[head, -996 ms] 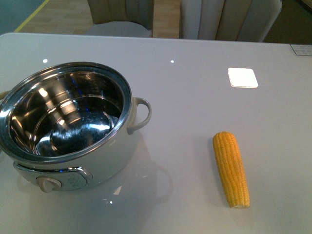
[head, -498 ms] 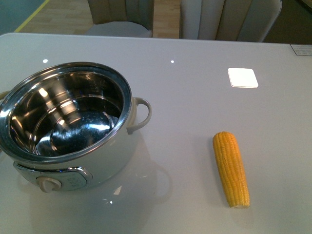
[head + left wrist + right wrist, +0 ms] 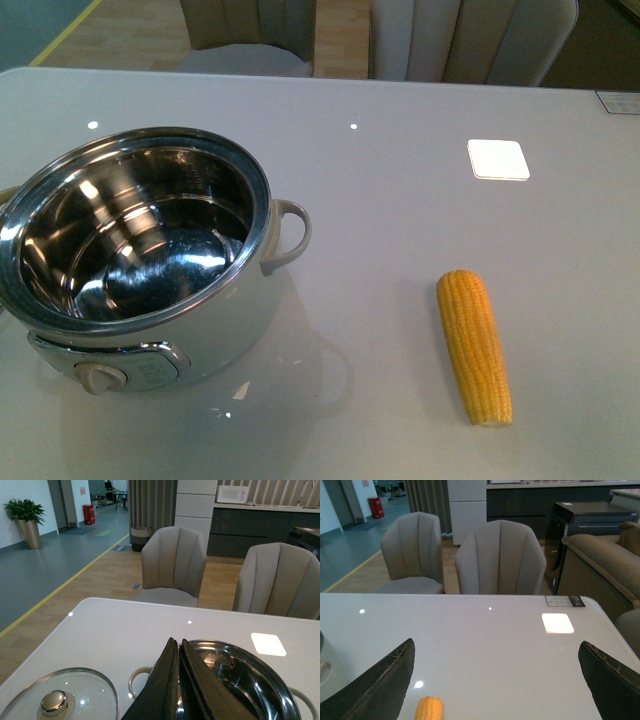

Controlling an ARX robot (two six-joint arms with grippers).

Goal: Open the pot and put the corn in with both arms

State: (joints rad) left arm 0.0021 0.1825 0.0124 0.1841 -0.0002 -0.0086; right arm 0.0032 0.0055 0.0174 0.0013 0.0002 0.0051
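The pot (image 3: 150, 300) stands open at the table's left, its steel inside empty. It also shows in the left wrist view (image 3: 250, 680). Its glass lid (image 3: 60, 700) with a chrome knob lies flat on the table beside the pot. The corn (image 3: 473, 345) lies on the table to the right of the pot; its tip shows in the right wrist view (image 3: 428, 709). My left gripper (image 3: 176, 642) is shut and empty, above the pot's rim. My right gripper (image 3: 497, 652) is wide open and empty, above the table near the corn. Neither arm shows in the front view.
A bright white square (image 3: 497, 158) lies on the grey table (image 3: 400, 220) at the back right. Beige chairs (image 3: 172, 562) stand behind the far edge. A small label (image 3: 564, 600) sits at the far right corner.
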